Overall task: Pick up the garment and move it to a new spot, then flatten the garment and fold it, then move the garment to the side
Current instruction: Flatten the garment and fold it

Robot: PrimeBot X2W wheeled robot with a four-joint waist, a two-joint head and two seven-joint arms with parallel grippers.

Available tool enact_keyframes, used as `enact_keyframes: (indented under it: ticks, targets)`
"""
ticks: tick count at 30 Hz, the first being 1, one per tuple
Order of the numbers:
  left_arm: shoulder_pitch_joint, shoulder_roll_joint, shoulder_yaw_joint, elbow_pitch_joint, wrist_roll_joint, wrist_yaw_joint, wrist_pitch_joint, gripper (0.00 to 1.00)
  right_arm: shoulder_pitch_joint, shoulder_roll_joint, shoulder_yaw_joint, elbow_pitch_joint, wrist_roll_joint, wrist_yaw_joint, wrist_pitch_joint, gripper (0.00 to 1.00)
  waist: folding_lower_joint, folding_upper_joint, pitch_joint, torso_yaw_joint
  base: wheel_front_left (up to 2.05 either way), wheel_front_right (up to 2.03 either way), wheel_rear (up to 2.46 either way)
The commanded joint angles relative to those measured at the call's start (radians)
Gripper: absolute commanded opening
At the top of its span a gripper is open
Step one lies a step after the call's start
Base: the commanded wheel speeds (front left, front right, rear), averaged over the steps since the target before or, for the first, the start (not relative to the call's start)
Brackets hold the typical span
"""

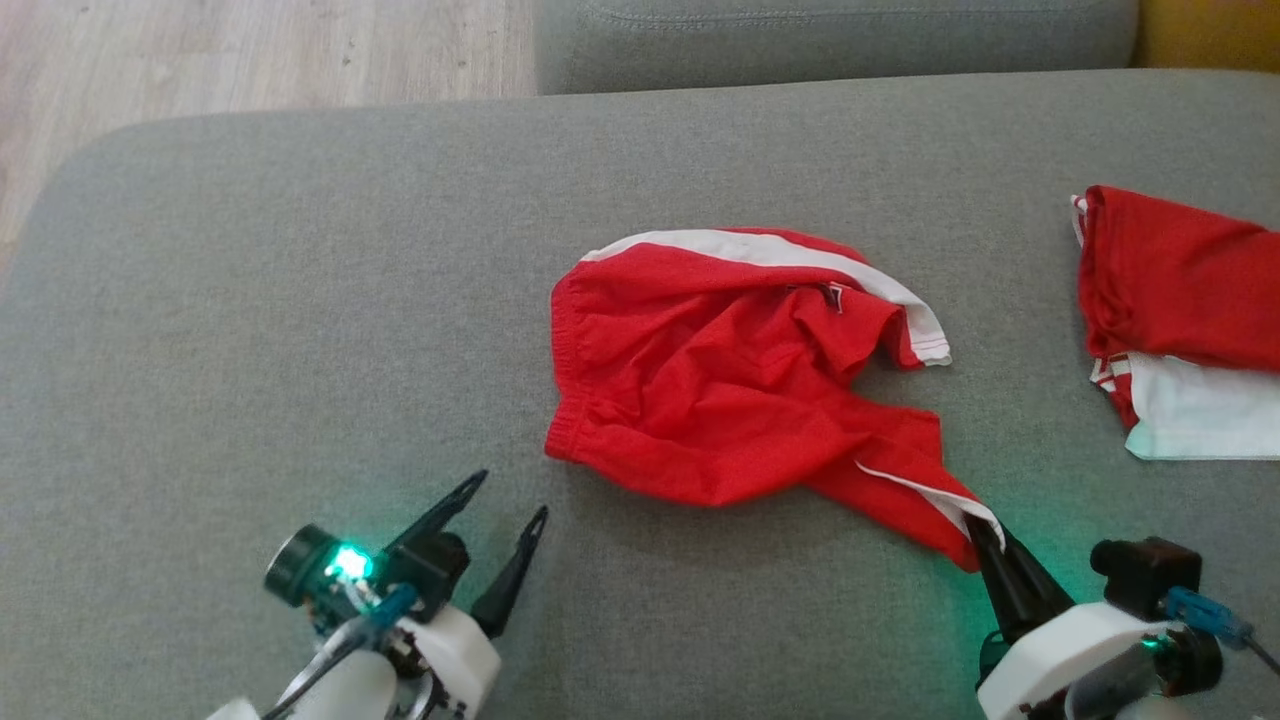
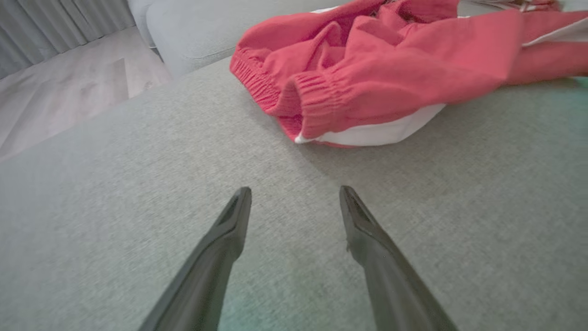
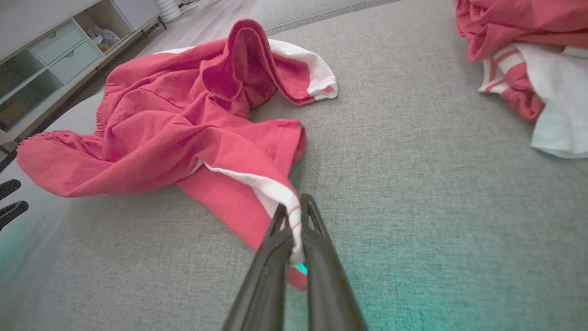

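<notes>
Surfaces, counted:
- One grey seat cushion (image 1: 300, 300). Woven upholstery with a fine, even grain; broad flat top, rounded far-left corner.
- One back cushion (image 1: 830, 40) in the same cloth, running along the far edge.
- Pale wood-plank floor (image 1: 250, 50) beyond the rounded corner.

Cloth, two lots:
1. One pair of red shorts (image 1: 700, 390) (image 2: 390, 59) (image 3: 151, 138), the task's thing. They lie crumpled near the middle of the seat cushion, a little toward the robot's right.
   - Thin matte fabric, heavily creased.
   - The gathered elastic waistband faces the robot's left.
   - Two white side stripes are visible.
   - One leg hem curls up and over at the far right.
   - The other leg runs out as a narrow tail toward the right gripper.
2. One folded stack of red and white cloth (image 1: 1170, 280) (image 3: 519, 27) at the cushion's right edge, well apart from the shorts. I cannot tell how many pieces are in it.

Grippers, two, each with two long dark tapered fingers:
- Right gripper (image 1: 978, 528) (image 3: 294, 207): fingers are pressed together, pinching the white-striped hem corner of the near leg. White cloth shows between the tips in the right wrist view.
- Left gripper (image 1: 511, 494) (image 2: 295, 190): fingers are spread in a V with nothing between them. It sits over bare cushion, near the waistband side and apart from the shorts.
</notes>
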Motion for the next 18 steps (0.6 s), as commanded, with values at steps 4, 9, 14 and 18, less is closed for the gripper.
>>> enact_keyframes:
  ticks: [4, 9, 14, 18]
  targets:
    - [-0.113, 0.015, -0.026, 0.0, 0.002, -0.005, -0.022, 1.0, -0.043, -0.021, 0.022, -0.027, -0.012, -0.001, -0.001, 0.0, 0.0, 0.0, 0.013, -0.01, 0.0, 0.0, 0.0]
    - [-0.174, 0.004, -0.073, 0.04, -0.013, -0.007, -0.035, 1.0, -0.055, -0.028, 0.03, -0.037, -0.009, -0.001, 0.006, 0.0, 0.0, 0.0, 0.027, -0.023, 0.0, 0.0, 0.0]
    - [-0.222, -0.008, -0.128, 0.081, -0.035, -0.008, -0.048, 1.0, -0.063, -0.032, 0.037, -0.04, -0.012, -0.001, 0.01, 0.0, 0.0, 0.0, 0.039, -0.031, 0.0, 0.0, 0.0]
    - [-0.242, -0.01, -0.16, 0.1, -0.057, -0.008, -0.058, 1.0, -0.065, -0.031, 0.039, -0.039, -0.015, -0.001, 0.009, 0.0, 0.0, 0.0, 0.042, -0.033, 0.0, 0.0, 0.0]
